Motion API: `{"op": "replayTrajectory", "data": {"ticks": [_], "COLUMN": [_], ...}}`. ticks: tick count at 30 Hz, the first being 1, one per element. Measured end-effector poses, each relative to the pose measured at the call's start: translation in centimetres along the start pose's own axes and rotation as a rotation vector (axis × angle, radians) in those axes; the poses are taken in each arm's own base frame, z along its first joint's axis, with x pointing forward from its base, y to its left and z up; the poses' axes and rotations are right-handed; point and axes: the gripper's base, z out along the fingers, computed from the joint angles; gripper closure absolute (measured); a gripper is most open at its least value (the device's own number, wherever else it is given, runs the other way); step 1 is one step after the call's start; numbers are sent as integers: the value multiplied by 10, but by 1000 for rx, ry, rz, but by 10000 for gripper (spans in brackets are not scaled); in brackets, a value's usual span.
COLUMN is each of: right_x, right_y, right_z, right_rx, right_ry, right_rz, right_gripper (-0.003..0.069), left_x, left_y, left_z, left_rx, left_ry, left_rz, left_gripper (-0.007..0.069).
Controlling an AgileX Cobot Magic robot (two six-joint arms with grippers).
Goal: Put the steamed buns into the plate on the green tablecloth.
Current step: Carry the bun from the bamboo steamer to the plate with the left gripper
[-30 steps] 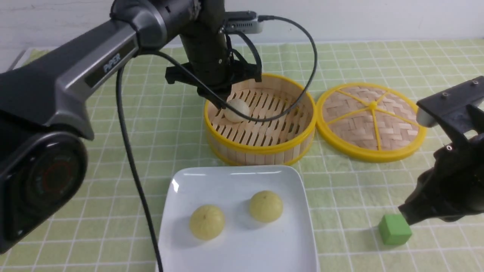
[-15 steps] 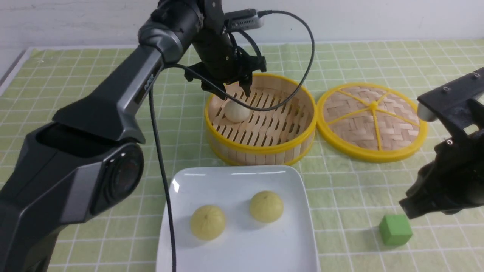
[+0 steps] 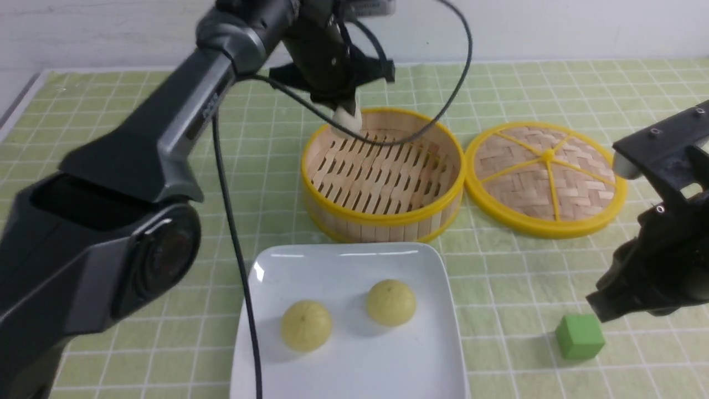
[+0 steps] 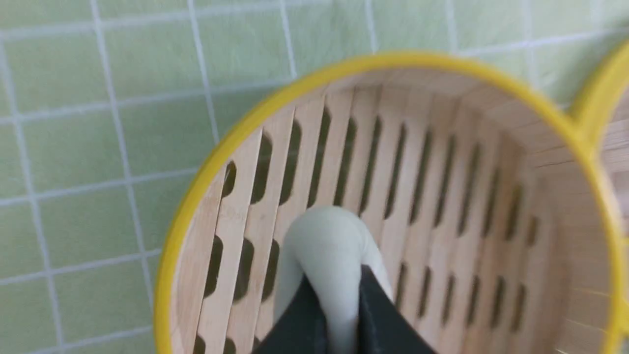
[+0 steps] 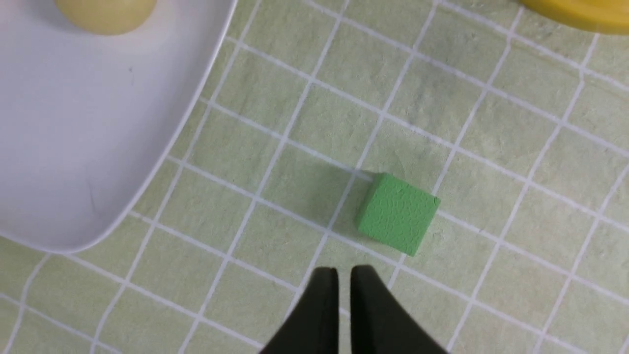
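The left pincer (image 3: 347, 115) is closed on the off-white bun (image 3: 348, 123), pinching it from two sides so that the soft dough bulges out beyond the black fingertips (image 4: 300, 314). The bun hangs over the far left part of the steamer basket (image 3: 382, 217), about level with its yellow rim and clear of the slatted floor. The rest of the basket floor is bare. The right pincer (image 5: 344, 271) hovers well above the green tablecloth (image 3: 526, 94), its jaws nearly together with only a thin slit between them and nothing held. A green cube (image 5: 398, 214) sits just beyond its tips, apart from them.

Edges and room: the white plate (image 3: 343, 252) lies on the cloth directly in front of the basket, its far rim close to the basket wall. Its near edge runs out of the front view. The woven lid (image 3: 545, 177) lies flat to the right of the basket, their rims almost touching. The left arm's cable loops across the basket opening and trails down past the plate's left edge.

Two pale yellow buns (image 3: 306, 325) (image 3: 391, 302) rest on the plate, apart from each other, with bare plate behind them and to the right. The held bun is smooth, matte and greyish white, paler than the other two.
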Motion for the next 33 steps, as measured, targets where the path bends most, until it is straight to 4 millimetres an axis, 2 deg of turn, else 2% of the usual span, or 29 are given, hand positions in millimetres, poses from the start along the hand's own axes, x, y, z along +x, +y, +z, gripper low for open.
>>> {"op": "replayTrajectory", "data": {"ticks": [1, 2, 3, 4, 5, 6, 7, 9, 10, 12, 15, 20, 23, 24, 26, 31, 32, 33], "right_x": [0, 0, 0, 0, 0, 0, 0, 0, 0, -1, -1, -1, -1, -1, 1, 15, 23, 29], "right_y": [0, 0, 0, 0, 0, 0, 0, 0, 0, 0, 1, 2, 2, 2, 2, 1, 0, -1], "right_z": [0, 0, 0, 0, 0, 0, 0, 0, 0, 0, 0, 0, 0, -1, -5, -32, -47, -55], "right_rx": [0, 0, 0, 0, 0, 0, 0, 0, 0, -1, -10, -19, -24, -24, -25, -27, -26, -22], "right_ry": [0, 0, 0, 0, 0, 0, 0, 0, -1, -6, -12, -12, -12, -13, -17, -39, -64, -74], "right_rz": [0, 0, 0, 0, 0, 0, 0, 0, 0, 0, 7, 14, 17, 17, 17, 14, 17, 21], "right_gripper": [596, 596, 595, 595, 595, 595, 595, 595, 595, 593, 589, 580, 578, 578, 578, 578, 578, 578], "left_x": [0, 1, 11, 20, 43, 47, 67, 119, 138, 187, 217, 234, 241, 241, 244, 245, 243, 241], "left_y": [-2, -4, -7, -9, -13, -13, -14, -16, -15, -12, -13, -10, -8, -8, -9, -9, -10, -10], "left_z": [-21, -29, -52, -62, -74, -75, -78, -78, -80, -71, -56, -33, -14, -12, -7, -6, -6, -7], "left_rx": [15, 23, 40, 50, 55, 54, 50, 27, 17, -12, -3, -10, -24, -26, -22, -16, -18, -20], "left_ry": [-9, -8, 19, 48, 119, 131, 194, 347, 396, 493, 462, 458, 489, 494, 512, 515, 512, 509], "left_rz": [10, 17, 40, 49, 63, 65, 74, 87, 84, 65, 44, 31, 29, 28, 13, 27, 34, 39], "left_gripper": [599, 599, 598, 598, 598, 598, 598, 598, 598, 595, 588, 560, 491, 480, 411, 245, 187, 160]}}
